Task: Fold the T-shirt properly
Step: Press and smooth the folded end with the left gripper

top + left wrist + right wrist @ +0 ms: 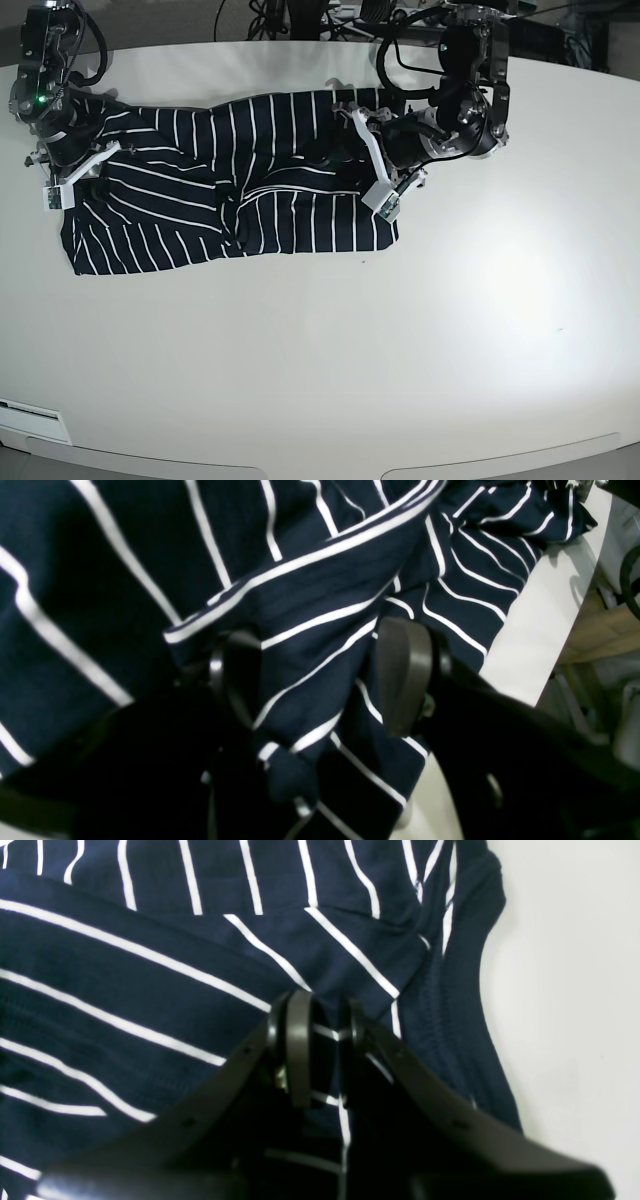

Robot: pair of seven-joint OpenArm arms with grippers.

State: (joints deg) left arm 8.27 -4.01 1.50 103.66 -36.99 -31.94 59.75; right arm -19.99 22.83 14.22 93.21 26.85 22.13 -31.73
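The T-shirt (250,190), dark navy with thin white stripes, lies crumpled lengthwise across the far left part of the white table (400,350). My left gripper (320,670) is at the shirt's right end (372,165). Its two dark fingers (405,670) stand wide apart, and a loose fold of the T-shirt (310,605) lies between them, not pinched. My right gripper (327,1035) is at the shirt's left end (75,170). Its fingers (299,1040) are close together, part open above the striped T-shirt (150,990) near a hemmed edge.
The table's far edge runs just behind both arms, with cables (300,15) beyond it. In the left wrist view the table edge (550,630) curves past the shirt, with a wooden surface (600,630) beyond. Bare white tabletop fills the near half and the right side.
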